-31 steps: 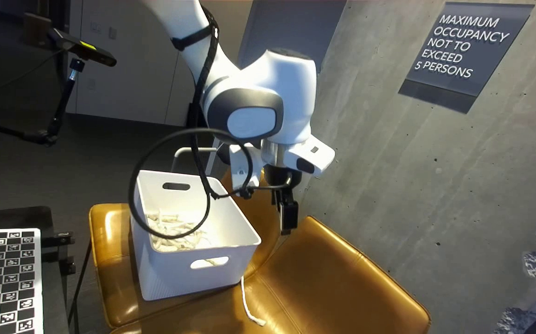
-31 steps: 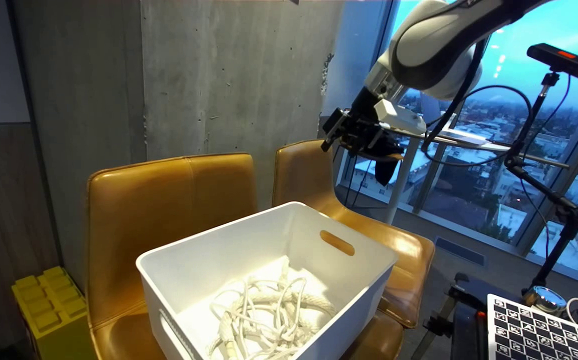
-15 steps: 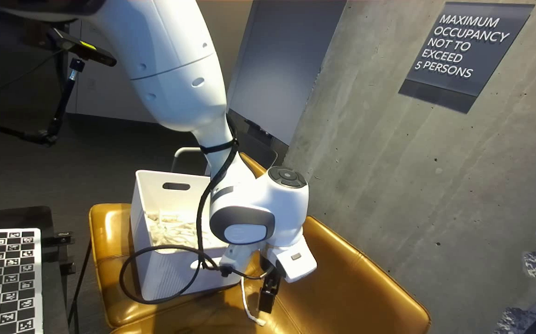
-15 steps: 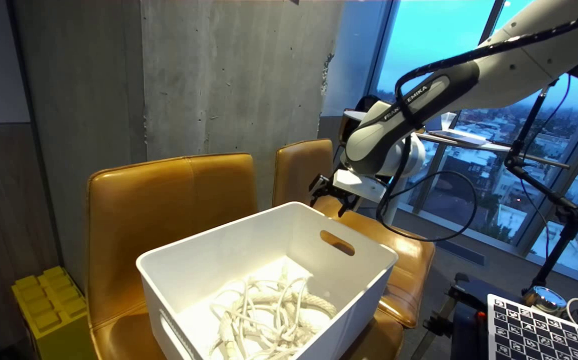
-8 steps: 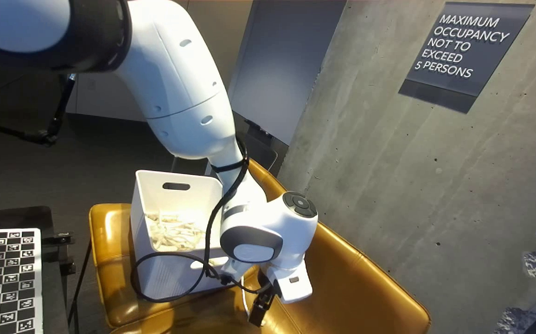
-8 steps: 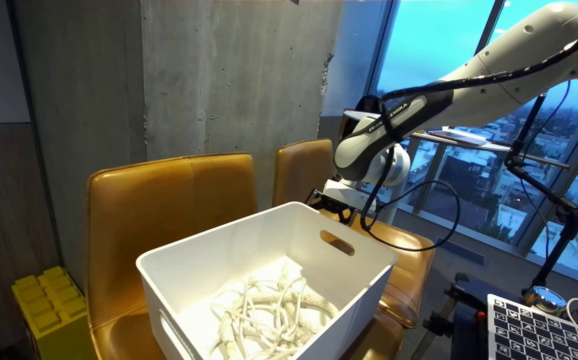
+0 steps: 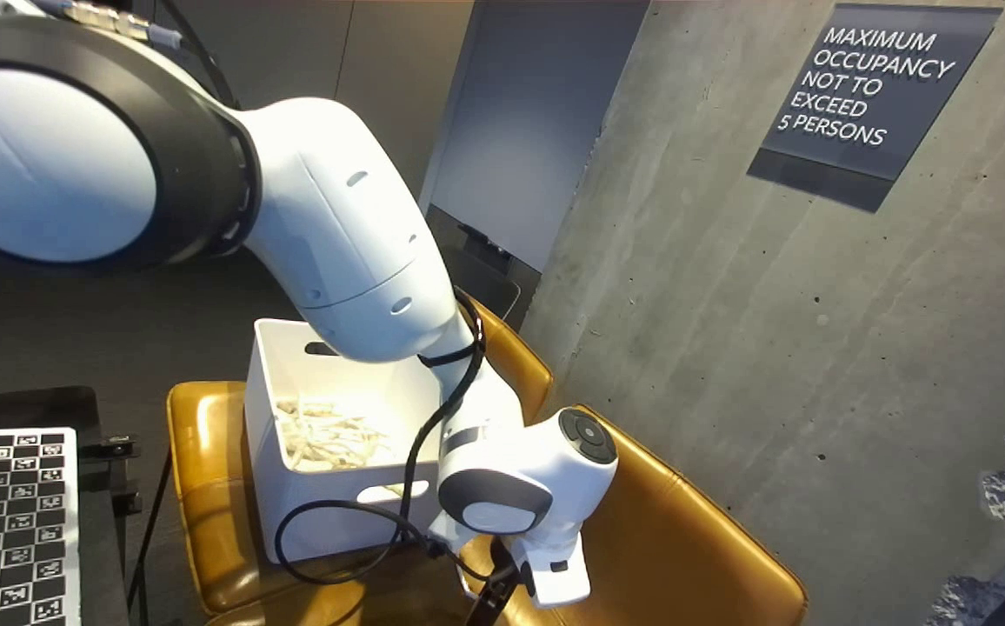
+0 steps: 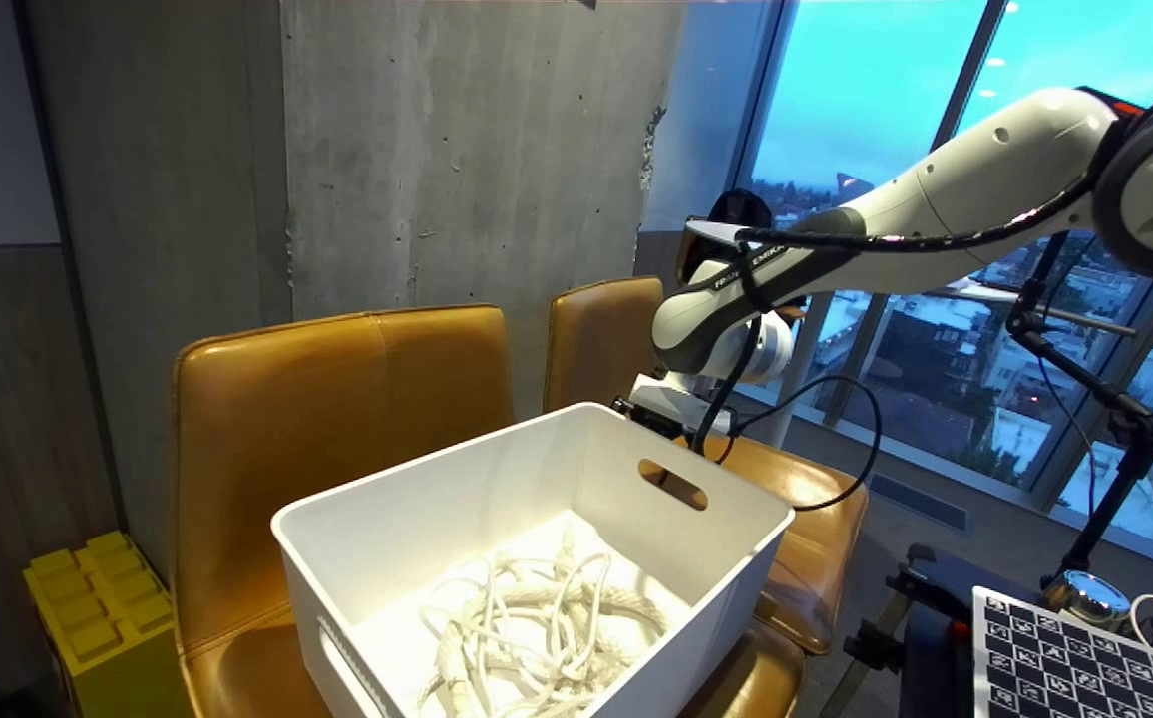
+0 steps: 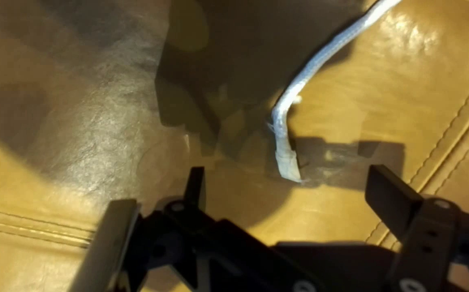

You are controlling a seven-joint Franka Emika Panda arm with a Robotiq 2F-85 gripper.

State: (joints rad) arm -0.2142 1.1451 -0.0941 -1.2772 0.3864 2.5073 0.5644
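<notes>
Above a tan leather seat, beside its stitched seam: gripper pointing down, fingers spread wide. White rope lies bent on the seat; wrapped end shows between the fingertips in the wrist view, height gap unreadable. Rope runs out past that view's top edge. White box stands close by on a tan chair in both exterior views, coiled rope on its floor. Box's slotted end wall hides the fingertips in an exterior view. Black table: checkered board near its edge. Dark sign on the concrete wall.
</notes>
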